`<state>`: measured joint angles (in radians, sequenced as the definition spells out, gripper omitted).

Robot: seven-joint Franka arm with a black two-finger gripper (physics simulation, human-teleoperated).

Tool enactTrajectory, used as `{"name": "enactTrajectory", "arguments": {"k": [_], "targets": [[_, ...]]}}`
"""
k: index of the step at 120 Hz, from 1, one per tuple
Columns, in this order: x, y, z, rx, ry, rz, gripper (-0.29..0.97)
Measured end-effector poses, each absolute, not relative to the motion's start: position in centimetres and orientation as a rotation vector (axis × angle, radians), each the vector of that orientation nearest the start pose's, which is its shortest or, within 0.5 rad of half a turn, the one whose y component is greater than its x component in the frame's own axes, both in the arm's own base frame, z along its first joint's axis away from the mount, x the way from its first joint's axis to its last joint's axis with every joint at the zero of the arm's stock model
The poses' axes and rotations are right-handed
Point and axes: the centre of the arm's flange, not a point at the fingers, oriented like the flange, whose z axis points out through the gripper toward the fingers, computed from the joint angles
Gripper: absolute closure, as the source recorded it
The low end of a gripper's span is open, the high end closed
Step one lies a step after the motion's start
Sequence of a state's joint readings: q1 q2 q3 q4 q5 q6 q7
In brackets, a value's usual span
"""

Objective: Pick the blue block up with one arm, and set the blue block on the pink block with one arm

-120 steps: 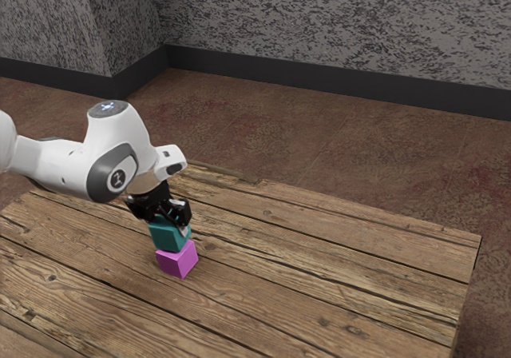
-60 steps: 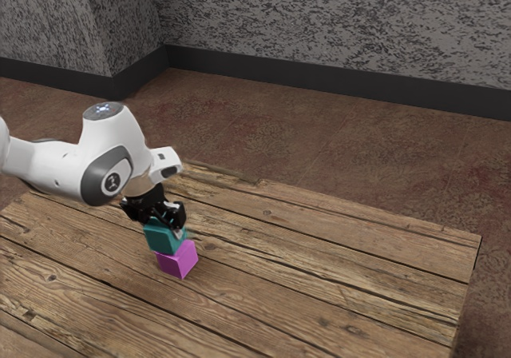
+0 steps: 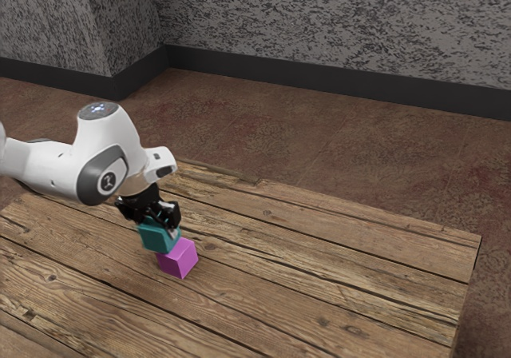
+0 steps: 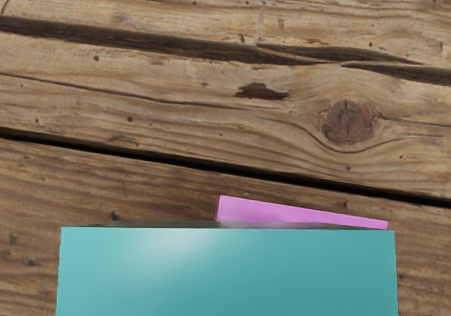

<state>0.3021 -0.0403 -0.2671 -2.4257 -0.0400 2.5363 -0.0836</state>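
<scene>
The white seven-joint arm (image 3: 56, 170) is extended in from the exterior view's left, above and to that side of the small pink cube block (image 3: 177, 257). Its rounded joint housing is held high, and the last links are bent down toward the pink block. The black two-finger gripper (image 3: 157, 220) is pointed downward, just above the pink block and offset toward the exterior view's left of it. Its fingers are pressed against two opposite sides of the tilted teal-blue cube block (image 3: 153, 236).
</scene>
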Motion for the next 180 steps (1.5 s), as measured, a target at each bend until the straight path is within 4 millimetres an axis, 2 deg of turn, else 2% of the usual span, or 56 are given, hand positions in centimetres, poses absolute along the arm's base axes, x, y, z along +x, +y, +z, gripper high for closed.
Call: {"name": "enactTrajectory", "arguments": {"k": [43, 85, 110, 129, 140, 144, 152, 163, 180], "targets": [[49.9, 2.1, 33.7, -3.146, -0.226, -0.241, 0.3], [50.1, -0.1, 33.7, -3.154, -0.151, -0.263, 0.3], [50.1, -0.2, 34.0, -3.156, -0.146, -0.278, 0.12], [50.0, 0.2, 38.2, -3.119, -0.145, -0.402, 0.06], [50.8, -0.2, 41.7, -3.101, -0.12, -0.486, 0.04], [51.4, -0.4, 43.4, -3.094, -0.108, -0.524, 0.03], [53.6, -1.4, 48.8, -3.086, -0.067, -0.598, 0.02], [54.5, -1.4, 52.2, -3.096, -0.056, -0.551, 0.02], [54.7, -1.5, 55.8, -3.116, -0.036, -0.425, 0.01]]}}
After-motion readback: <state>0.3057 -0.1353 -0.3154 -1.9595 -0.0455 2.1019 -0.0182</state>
